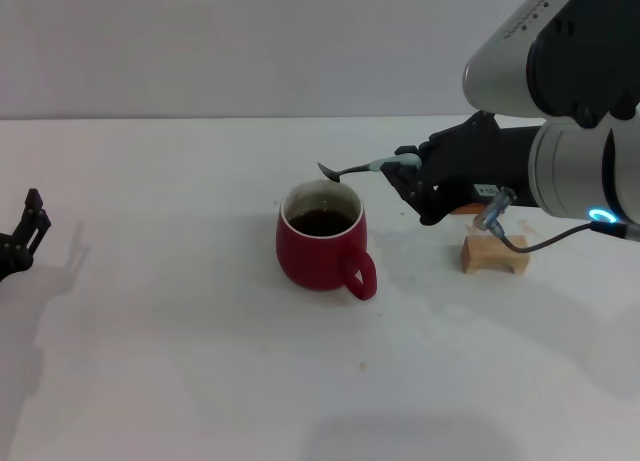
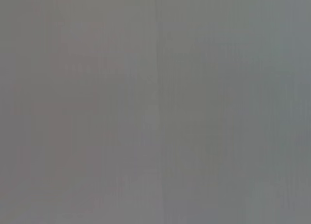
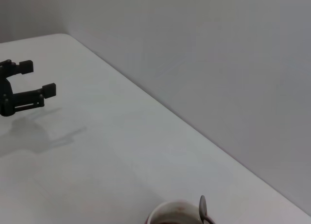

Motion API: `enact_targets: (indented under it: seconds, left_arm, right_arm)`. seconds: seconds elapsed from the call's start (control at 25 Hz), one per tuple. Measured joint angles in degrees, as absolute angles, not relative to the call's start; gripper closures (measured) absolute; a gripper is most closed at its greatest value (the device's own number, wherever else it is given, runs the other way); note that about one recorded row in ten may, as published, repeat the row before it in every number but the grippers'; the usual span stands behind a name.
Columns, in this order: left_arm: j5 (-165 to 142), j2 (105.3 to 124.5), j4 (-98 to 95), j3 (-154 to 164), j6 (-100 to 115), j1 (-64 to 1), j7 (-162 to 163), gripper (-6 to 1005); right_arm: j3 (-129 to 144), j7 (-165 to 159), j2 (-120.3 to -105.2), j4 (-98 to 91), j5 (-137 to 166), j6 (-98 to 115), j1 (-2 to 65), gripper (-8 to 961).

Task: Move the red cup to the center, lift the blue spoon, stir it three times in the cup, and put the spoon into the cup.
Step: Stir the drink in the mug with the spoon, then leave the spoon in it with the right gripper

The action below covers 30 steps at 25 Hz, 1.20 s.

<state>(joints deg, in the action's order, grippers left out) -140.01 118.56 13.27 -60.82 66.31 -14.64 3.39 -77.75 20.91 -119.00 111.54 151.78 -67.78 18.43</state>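
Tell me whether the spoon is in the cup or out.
Out: the right gripper holds the spoon level, its bowl just above the cup rim.

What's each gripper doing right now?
Left gripper: open, empty, parked at the table's left edge.
Right gripper: shut on the blue spoon, held just above the red cup.

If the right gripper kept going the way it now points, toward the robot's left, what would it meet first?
Probably nothing at once: the right gripper holds the blue spoon just above the red cup's far rim, so it likely passes over. Depth is unclear.
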Motion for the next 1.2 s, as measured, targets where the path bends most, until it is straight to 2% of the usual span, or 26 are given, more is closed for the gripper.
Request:
enact_targets:
  seconds: [1.2]
  left_arm:
    - [-139.92,118.47,13.27,-61.44,67.09,-14.03,3.52,147]
  right_arm:
    - [-76.67,20.22,-119.00,112.39,153.14,-68.19,18.76,815]
